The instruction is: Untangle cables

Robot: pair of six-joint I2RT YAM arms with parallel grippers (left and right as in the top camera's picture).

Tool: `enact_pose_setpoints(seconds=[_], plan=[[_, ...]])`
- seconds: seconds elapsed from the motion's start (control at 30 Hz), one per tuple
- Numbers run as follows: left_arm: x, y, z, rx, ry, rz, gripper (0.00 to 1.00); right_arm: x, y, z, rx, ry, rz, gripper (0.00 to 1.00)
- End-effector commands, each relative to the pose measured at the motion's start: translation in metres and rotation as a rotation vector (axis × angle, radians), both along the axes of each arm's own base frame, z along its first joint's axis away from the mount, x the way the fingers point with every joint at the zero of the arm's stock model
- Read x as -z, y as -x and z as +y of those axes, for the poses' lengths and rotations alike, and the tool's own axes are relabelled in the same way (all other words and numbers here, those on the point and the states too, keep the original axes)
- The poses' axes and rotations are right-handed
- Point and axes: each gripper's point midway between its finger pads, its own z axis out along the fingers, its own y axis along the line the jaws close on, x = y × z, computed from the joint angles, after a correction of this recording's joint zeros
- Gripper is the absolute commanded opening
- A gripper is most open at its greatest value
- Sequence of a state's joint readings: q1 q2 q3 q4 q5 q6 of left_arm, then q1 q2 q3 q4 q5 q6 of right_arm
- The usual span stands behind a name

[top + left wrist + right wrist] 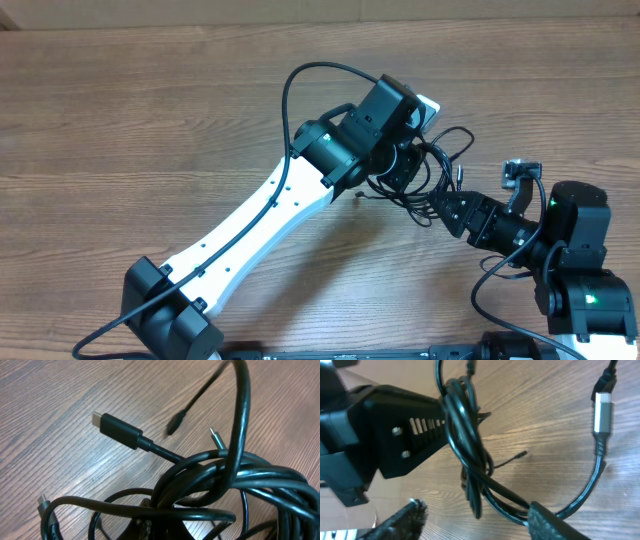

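Observation:
The cables are a tangled black bundle, lifted well above the table at centre right. My left gripper is shut on the bundle; in the left wrist view the coils hide its jaws, and a black plug sticks out to the left. In the right wrist view the left gripper pinches the bundle, which hangs down between my right fingers. My right gripper is open; a loop touches its right finger. A silver-cased plug hangs at the right.
The wooden table stretches to the left and back. The thick black cable of the left arm arches above its forearm. The right arm's base stands at the front right.

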State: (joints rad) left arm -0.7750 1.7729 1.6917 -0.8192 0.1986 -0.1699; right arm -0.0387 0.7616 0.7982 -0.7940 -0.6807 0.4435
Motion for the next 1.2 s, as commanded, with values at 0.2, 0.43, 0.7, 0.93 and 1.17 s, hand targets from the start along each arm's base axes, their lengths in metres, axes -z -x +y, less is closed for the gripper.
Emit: enact_pose_setpoints(seconds=[0.2, 0.43, 0.7, 0.93, 1.17], plan=[[-0.03, 0.005, -0.008, -0.089, 0.116, 0.045, 0.04, -0.015, 0.002, 0.005, -0.031, -0.023, -0.043, 0.39], [-0.031, 0.012, -0.013, -0.084, 0.145, 0.097, 0.04, -0.018, 0.0, 0.005, -0.03, -0.021, -0.06, 0.32], [-0.032, 0.019, -0.017, -0.059, 0.153, 0.11, 0.04, -0.022, -0.003, 0.005, -0.031, -0.02, -0.086, 0.18], [-0.031, 0.016, -0.015, -0.096, 0.15, 0.117, 0.04, -0.021, -0.002, 0.005, -0.031, -0.02, -0.079, 0.05], [-0.028, 0.005, -0.007, -0.238, 0.152, 0.142, 0.04, -0.019, -0.001, 0.005, -0.031, -0.021, -0.065, 0.04]])
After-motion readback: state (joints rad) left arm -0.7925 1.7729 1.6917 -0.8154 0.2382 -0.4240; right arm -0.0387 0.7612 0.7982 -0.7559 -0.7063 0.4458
